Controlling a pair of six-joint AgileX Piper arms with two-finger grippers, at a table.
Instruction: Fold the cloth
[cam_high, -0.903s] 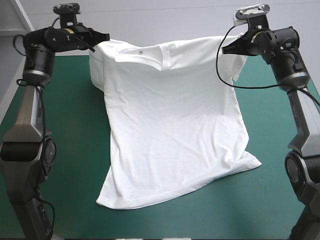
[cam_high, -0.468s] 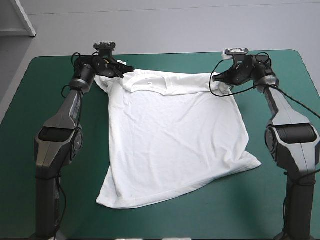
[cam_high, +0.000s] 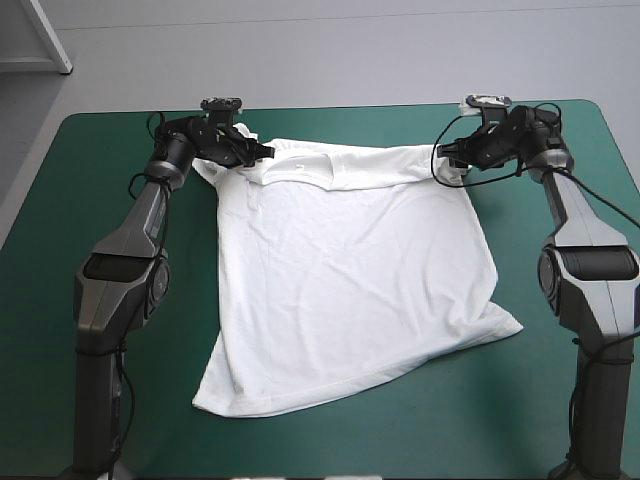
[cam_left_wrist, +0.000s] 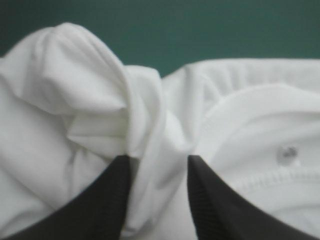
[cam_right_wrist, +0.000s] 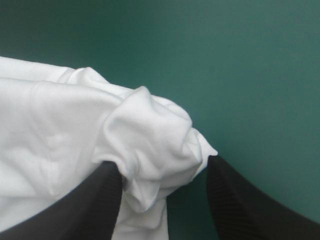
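White short-sleeved T-shirt (cam_high: 350, 280) flat on teal-green table (cam_high: 60, 200), shoulders bunched near far edge. Both parted, bunched cloth between: left tool (cam_left_wrist: 160, 159), right tool (cam_right_wrist: 162, 162). Sleeves lost in folds.

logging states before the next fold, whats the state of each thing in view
T-shirt: spread mostly flat, collar end bunched toward the table's far edge, hem toward the near edge
left pincer: open, low at the collar end, a bunched fold of shirt between its fingers
right pincer: open, low at the other shoulder, crumpled cloth between its fingers
teal-green cover: flat, its middle under the shirt
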